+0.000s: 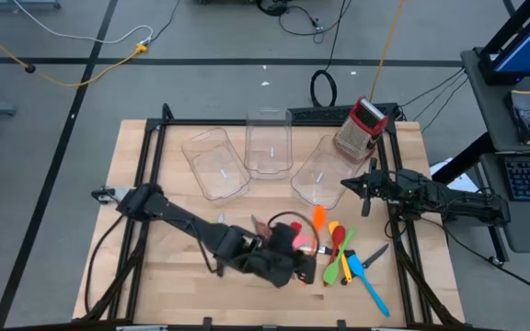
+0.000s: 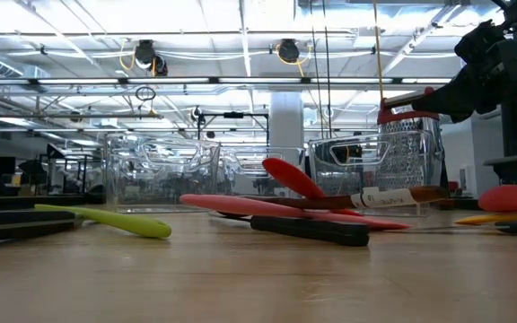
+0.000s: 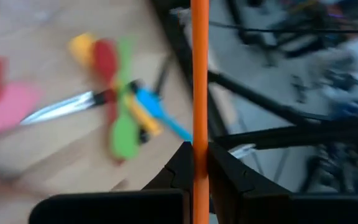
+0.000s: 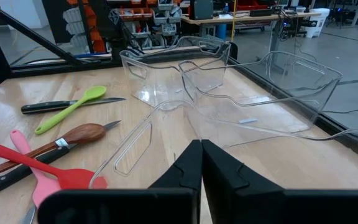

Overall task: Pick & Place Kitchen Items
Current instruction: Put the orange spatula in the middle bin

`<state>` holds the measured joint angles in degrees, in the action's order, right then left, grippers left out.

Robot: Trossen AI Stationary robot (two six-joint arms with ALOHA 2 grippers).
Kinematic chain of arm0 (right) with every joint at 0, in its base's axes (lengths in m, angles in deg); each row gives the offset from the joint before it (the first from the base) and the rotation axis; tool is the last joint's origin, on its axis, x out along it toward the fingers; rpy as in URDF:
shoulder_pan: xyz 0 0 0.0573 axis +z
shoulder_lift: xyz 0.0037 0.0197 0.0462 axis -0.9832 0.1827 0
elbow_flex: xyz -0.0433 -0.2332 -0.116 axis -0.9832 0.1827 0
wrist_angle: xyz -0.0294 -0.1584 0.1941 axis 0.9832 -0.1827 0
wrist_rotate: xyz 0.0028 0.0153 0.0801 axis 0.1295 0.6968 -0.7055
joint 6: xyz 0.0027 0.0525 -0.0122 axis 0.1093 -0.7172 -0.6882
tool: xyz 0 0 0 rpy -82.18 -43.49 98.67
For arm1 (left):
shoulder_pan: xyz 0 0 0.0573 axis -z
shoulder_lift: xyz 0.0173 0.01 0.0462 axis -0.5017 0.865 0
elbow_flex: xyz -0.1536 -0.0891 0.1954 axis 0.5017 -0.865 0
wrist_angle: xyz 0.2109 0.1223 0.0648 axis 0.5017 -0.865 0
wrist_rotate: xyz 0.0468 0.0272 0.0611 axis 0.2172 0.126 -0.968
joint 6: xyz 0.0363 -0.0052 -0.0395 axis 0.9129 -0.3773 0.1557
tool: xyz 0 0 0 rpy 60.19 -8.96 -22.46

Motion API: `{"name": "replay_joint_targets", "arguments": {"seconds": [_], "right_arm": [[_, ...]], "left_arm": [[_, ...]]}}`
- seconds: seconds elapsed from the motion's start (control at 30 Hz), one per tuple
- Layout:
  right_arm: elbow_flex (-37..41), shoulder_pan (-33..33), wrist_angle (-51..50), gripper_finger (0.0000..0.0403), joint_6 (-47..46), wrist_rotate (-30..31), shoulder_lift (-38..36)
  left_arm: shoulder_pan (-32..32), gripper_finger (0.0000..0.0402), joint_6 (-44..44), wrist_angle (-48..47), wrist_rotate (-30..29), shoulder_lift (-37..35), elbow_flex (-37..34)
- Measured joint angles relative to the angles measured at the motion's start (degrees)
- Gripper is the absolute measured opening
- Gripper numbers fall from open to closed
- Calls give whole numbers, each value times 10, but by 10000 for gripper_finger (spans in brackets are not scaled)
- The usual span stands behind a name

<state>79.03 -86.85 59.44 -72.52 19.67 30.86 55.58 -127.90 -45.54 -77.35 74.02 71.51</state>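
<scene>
Three clear plastic bins (image 1: 267, 145) stand in a row at the far side of the wooden table (image 1: 173, 276), nothing visible inside the left two; a red-topped box grater (image 1: 358, 127) stands in the rightmost one; the left gripper (image 1: 304, 259) clenches an orange utensil (image 3: 199, 81) by its thin handle above the near-centre clutter of spoons, spatulas and knives (image 1: 352, 262); the right gripper (image 1: 364, 191), fingers pressed together on nothing, hovers beside the rightmost bin; cables trail across the grey floor (image 1: 63, 83) beyond.
</scene>
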Motion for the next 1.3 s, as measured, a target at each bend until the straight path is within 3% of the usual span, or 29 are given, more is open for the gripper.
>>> {"name": "replay_joint_targets", "arguments": {"seconds": [0.3,0.97,1.13,1.3], "right_arm": [[0,0,0,4,0,0,0],[0,0,0,4,0,0,0],[0,0,0,4,0,0,0],[0,0,0,4,0,0,0]], "left_arm": [[-46,25,191,175,90,0,0],[-69,26,397,461,289,0,0],[-69,26,411,482,297,-1,0],[-77,26,327,392,246,-1,0]]}}
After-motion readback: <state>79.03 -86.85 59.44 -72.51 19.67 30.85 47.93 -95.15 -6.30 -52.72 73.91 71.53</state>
